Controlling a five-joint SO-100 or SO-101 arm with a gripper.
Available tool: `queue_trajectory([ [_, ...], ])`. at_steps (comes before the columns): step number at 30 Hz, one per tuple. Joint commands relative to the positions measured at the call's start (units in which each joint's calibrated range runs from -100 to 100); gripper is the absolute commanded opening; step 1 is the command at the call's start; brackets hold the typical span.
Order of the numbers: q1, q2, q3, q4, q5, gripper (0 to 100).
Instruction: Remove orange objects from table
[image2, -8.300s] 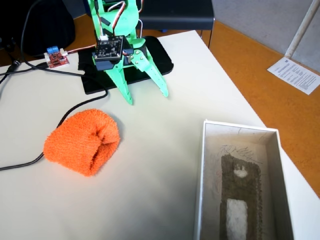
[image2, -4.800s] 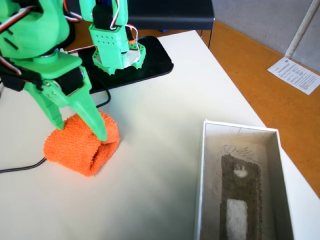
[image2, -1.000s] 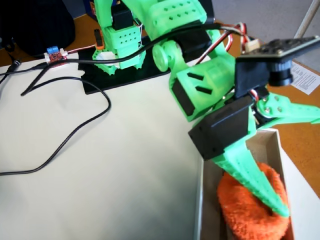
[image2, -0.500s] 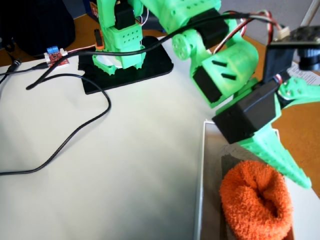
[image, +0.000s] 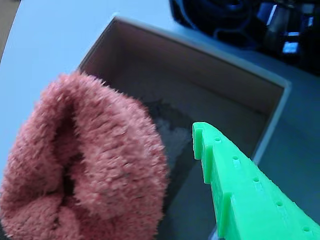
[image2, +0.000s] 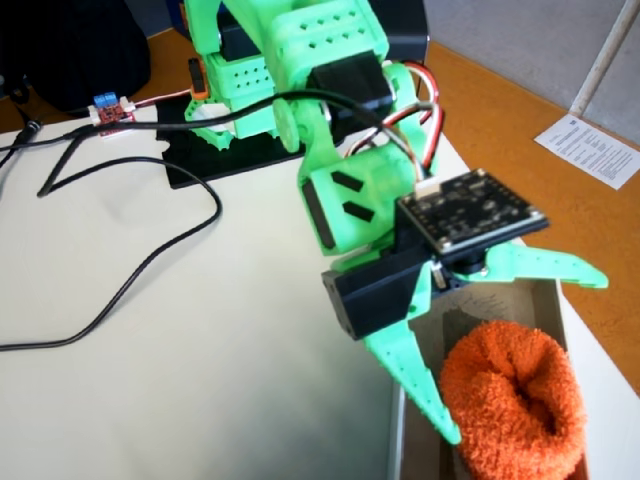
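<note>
Now one orange bundle (image2: 515, 402) in one white box (image2: 398, 455), two green fingers (image2: 415, 380) spread apart, empty.

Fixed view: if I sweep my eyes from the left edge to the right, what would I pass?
Black cable → small red circuit board → green arm → open pincer over the orange bundle in the white box → sheet of paper on the floor.

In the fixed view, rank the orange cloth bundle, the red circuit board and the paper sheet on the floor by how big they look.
1. orange cloth bundle, clearly largest, though nearest the camera.
2. paper sheet.
3. red circuit board, smallest.
</note>
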Motion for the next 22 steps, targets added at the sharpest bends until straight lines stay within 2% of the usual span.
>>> queue_trajectory([
  [1,-0.52,2.86,-5.27,0.20,-0.49,63],
  [8,-1.63,14.11,-18.84,0.36,-1.03,62],
  [10,-1.92,15.45,-20.78,0.60,-1.07,59],
  [12,-2.29,18.05,-24.17,1.42,-1.03,45],
  [13,-2.29,19.14,-25.62,1.74,-0.88,33],
  [14,-2.37,19.81,-26.69,1.74,-1.56,14],
  [15,-2.44,20.48,-28.14,1.74,-2.44,0],
  [22,-3.18,17.21,-29.40,2.31,-3.86,0],
])
